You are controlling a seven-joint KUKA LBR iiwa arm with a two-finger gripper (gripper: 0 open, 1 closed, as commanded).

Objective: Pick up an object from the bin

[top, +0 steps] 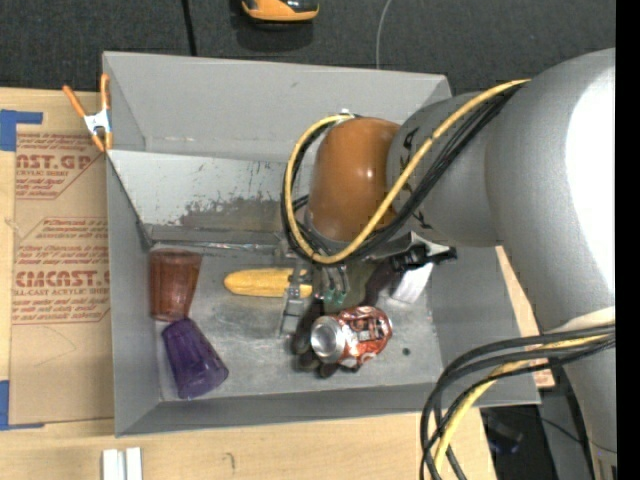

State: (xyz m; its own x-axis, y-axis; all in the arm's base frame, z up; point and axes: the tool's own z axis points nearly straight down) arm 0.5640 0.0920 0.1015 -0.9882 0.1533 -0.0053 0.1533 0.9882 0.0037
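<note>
Gripper [300, 318] low beside crushed can [348, 336], five o'clock in bin [200, 173]; jaw width cannot be told; likely approach; next, centre and close.

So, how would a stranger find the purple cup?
Start at the bin's left wall. Two cups sit beside it; the purple cup is the one toward the bottom-left corner. Colour sets it apart: the other is a red cup.

Bulky silver-grey arm [545, 158]; glossy orange dome cover [350, 173] at wrist; yellow and black cables [291, 188] looped round
</note>
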